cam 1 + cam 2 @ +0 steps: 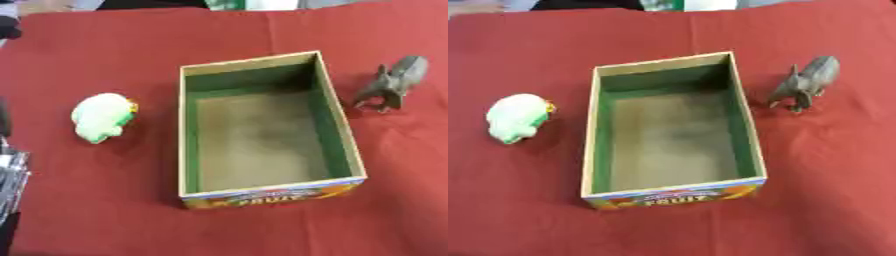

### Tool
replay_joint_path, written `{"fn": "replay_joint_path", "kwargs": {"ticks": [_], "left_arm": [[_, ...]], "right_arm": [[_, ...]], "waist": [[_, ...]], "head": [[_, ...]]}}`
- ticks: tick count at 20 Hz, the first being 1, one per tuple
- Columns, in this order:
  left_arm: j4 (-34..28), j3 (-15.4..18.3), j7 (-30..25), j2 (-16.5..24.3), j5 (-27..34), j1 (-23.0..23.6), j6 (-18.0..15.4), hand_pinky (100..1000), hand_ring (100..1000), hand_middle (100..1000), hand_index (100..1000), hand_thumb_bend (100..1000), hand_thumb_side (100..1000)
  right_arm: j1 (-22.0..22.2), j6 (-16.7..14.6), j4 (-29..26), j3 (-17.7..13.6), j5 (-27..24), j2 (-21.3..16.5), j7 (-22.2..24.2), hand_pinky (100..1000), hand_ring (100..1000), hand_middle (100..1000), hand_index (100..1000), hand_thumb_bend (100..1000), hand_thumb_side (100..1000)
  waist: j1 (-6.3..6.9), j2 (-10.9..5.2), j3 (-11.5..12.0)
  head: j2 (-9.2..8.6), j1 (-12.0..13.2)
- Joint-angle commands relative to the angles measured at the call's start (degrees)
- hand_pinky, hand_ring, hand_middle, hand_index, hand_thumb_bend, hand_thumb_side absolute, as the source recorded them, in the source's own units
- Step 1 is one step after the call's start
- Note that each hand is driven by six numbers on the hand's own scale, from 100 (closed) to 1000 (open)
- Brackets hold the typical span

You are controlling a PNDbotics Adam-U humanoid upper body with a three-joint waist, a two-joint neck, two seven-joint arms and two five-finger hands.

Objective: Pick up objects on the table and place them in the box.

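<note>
An open cardboard box (185,130) with green inner walls and a "FRUIT" print on its front stands in the middle of the red tablecloth, with nothing inside. Left of it, apart from it, lies a white and green soft toy (101,116). To the right of the box's far corner stands a grey toy elephant (805,82). A silver and black part of my left hand or arm (10,180) shows at the lower left edge of the left eye view, well away from the toy. My right hand is out of sight.
The red cloth (824,190) covers the whole table. A dark object (7,26) sits at the far left edge. Light things lie beyond the cloth's far edge.
</note>
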Motion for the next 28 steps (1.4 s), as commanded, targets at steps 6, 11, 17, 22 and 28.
{"fn": "replay_joint_path", "kwargs": {"ticks": [6,11,17,22,28], "left_arm": [[-0.85,-0.13,-0.22,2.63,-0.15,0.17,0.02,581,578,604,731,100,847],[-0.85,-0.24,-0.41,3.14,-0.22,0.48,0.05,581,578,605,732,100,845],[-0.85,-0.35,-0.62,3.69,-0.28,0.6,0.04,581,578,606,732,100,842],[-0.85,-0.48,-0.8,3.91,-0.29,0.73,0.04,581,579,606,731,100,840],[-0.85,-0.57,-1.03,4.05,-0.28,0.81,0.1,581,579,607,732,100,839]], "right_arm": [[-6.83,-8.14,7.39,2.35,9.04,-12.45,-0.47,821,836,780,887,100,1000],[-12.22,-14.32,13.36,4.71,15.39,-16.98,1.15,802,867,839,904,100,1000],[-19.29,-25.13,20.87,8.1,24.63,-18.7,5.22,782,891,890,911,100,1000],[-24.37,-33.02,26.23,10.39,31.05,-18.13,7.47,779,903,912,922,100,1000],[-28.49,-38.58,30.59,12.59,37.83,-17.45,9.95,797,911,913,933,279,975]], "waist": [[-0.44,-1.67,0.24],[-0.55,-1.92,0.31],[-0.54,-2.11,0.53],[-0.57,-2.2,0.54],[-0.65,-2.35,0.45]], "head": [[-0.37,-0.22],[-0.43,-0.35],[-0.15,-0.84],[-0.17,-1.1],[-0.54,-1.08]]}}
